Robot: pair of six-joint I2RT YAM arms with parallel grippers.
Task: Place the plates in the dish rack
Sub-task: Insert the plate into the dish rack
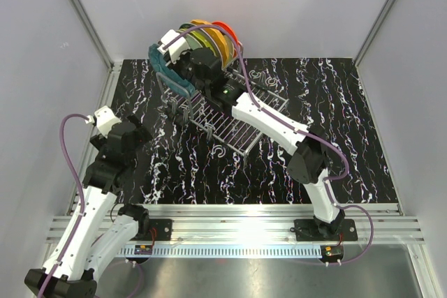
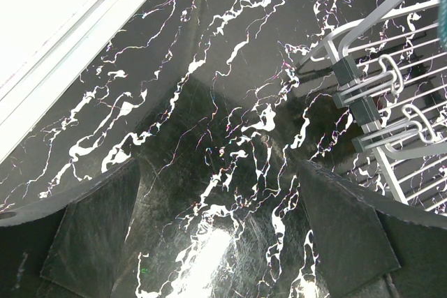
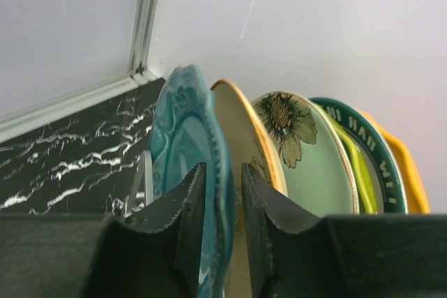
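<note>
The dish rack (image 1: 230,127) lies slanted at the back middle of the table; its corner shows in the left wrist view (image 2: 391,102). Several plates stand upright in its raised section, from the red-orange plate (image 1: 228,33) at the far end to the teal plate (image 1: 167,73) at the near end. In the right wrist view the teal plate (image 3: 178,130), a cream plate (image 3: 241,123), a floral pale green plate (image 3: 307,165) and a teal-rimmed plate (image 3: 370,158) stand in a row. My right gripper (image 3: 222,172) straddles the teal plate's rim, its jaws slightly parted with a thin gap on the right side. My left gripper (image 2: 220,172) is open and empty over bare table.
The rack's flat grid tray (image 1: 241,134) reaches toward the table's middle. White walls with metal frame posts (image 1: 84,12) close in the back and sides. A metal rail (image 1: 237,225) runs along the near edge by the arm bases.
</note>
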